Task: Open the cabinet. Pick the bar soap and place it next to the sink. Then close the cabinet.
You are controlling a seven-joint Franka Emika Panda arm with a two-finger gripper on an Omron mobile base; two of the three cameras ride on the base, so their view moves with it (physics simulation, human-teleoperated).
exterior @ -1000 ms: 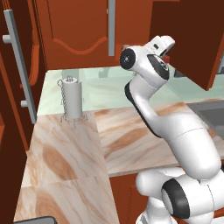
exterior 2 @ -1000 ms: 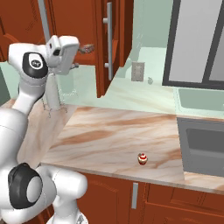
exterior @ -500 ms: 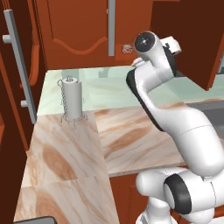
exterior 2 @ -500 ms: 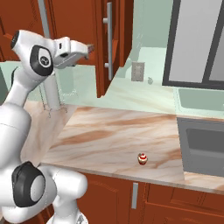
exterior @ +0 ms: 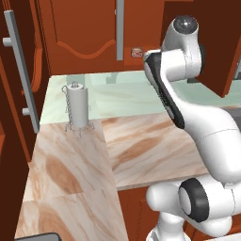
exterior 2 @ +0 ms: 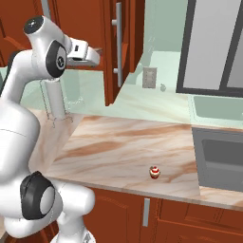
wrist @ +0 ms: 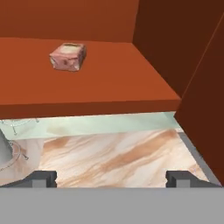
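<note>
Bar soap (wrist: pixel 67 57) resting on cabinet (wrist: pixel 100 78) shelf floor, toward back left corner, well apart from front edge. Gripper (wrist: pixel 111 178) raised before open shelf, fingers (wrist: pixel 43 177) spread wide, holding nothing. Soap ahead of and left of finger gap, untouched.

shelf (wrist: pixel 109 83): bar soap (wrist: pixel 67 57) | counter (exterior 2: pixel 118 147): towel holder (exterior: pixel 76 106), cupcake (exterior 2: pixel 154 172)

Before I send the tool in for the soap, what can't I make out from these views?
- Bar soap underside: hand view, hidden against the cabinet shelf.
- Soap shape: left base view, too small.
- Sink right side: right base view, cut by the frame edge.
</note>
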